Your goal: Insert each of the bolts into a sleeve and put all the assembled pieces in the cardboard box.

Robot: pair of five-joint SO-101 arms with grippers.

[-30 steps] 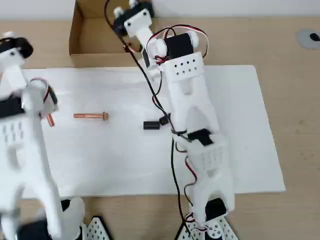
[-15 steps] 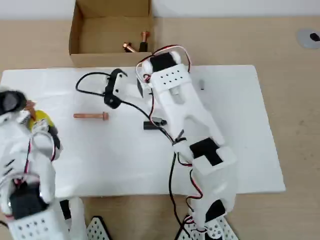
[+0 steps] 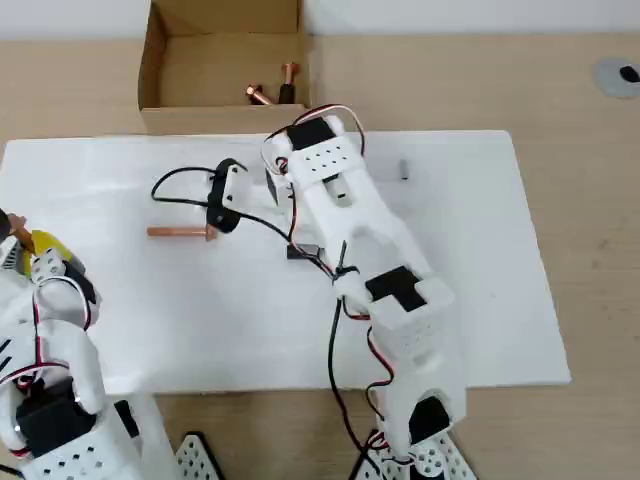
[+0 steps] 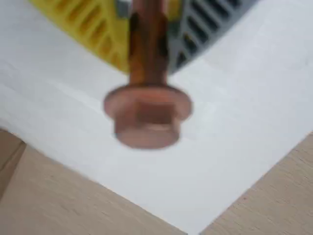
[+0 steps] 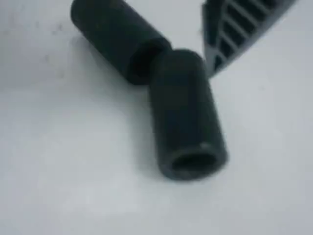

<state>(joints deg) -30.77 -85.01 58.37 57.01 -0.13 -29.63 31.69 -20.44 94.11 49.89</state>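
My left gripper [image 3: 28, 243], yellow and grey, hangs over the mat's left edge, shut on a copper bolt [image 4: 146, 112] whose hex head points down at the mat. A second copper bolt [image 3: 180, 232] lies loose on the white mat. Two black sleeves [image 5: 188, 122] lie end to end at an angle on the mat; one sleeve [image 3: 300, 251] peeks out beside the right arm. My right gripper [image 3: 275, 185] is above the mat's middle, with one grey finger [image 5: 239, 34] just beyond the sleeves and nothing held. The cardboard box [image 3: 150, 75] holds assembled pieces [image 3: 270, 90].
The white mat [image 3: 480, 260] covers most of the wooden table. The right arm's body and cables [image 3: 380, 260] stretch across the mat's centre. A small dark speck [image 3: 404, 170] sits on the mat to the right. A grey disc [image 3: 617, 76] lies at the far right.
The right arm pulled back from the box to above the mat's middle, and assembled pieces now show in the box. The left arm drew back toward the front left with its bolt.
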